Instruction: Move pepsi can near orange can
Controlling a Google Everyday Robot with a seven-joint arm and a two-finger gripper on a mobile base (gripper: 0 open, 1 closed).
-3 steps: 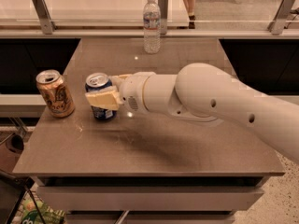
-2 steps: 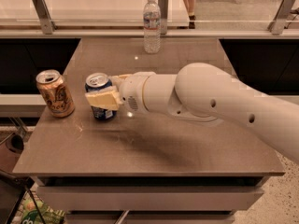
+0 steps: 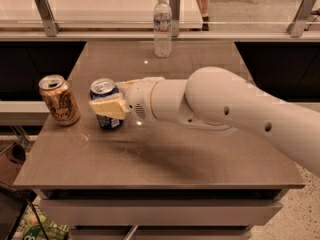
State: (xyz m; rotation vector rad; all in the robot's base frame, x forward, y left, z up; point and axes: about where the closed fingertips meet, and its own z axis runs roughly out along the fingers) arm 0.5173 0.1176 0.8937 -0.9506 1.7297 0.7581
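While the hand (image 3: 113, 98) releases the dark blue aluminium pepsi can (image 3: 102, 90) near the worktop's (image 3: 200, 159) left edge, any overshoot toward that edge could topple the orange-tan aluminium can (image 3: 59, 100) standing just beside it.

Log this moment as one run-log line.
claw: low over table, opening around pepsi can | pepsi can: upright on table, beside orange can, not touching | water bottle: far edge

The dark blue pepsi can (image 3: 103, 90) stands upright just beside the orange can (image 3: 59, 100), being released by the pincer (image 3: 108, 96). The orange can is tan and upright.
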